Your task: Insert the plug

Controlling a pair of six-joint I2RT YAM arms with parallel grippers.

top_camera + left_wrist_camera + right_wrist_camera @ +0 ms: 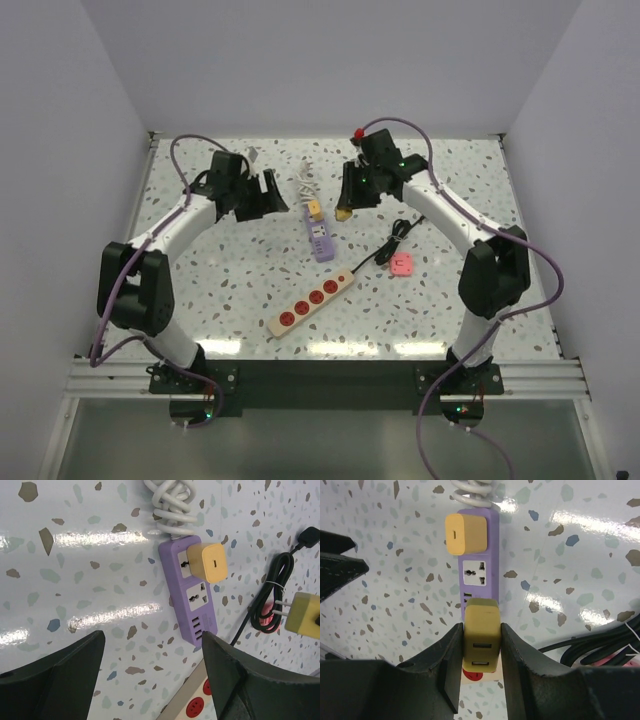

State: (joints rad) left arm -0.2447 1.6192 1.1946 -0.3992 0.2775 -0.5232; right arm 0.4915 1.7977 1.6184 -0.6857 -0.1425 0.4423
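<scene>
Right pincer (481, 630) clamps the plug (481, 652); square it over the free socket (474, 574) in the purple strip (493, 550) (left pincer (152, 637) gapes empty).

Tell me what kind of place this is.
Probably a robot lab test cell: plain walls box in a speckled tabletop, the left arm and right arm bolt to a metal rail at its near edge, and a purple power strip and white power strip lie out as props.
</scene>
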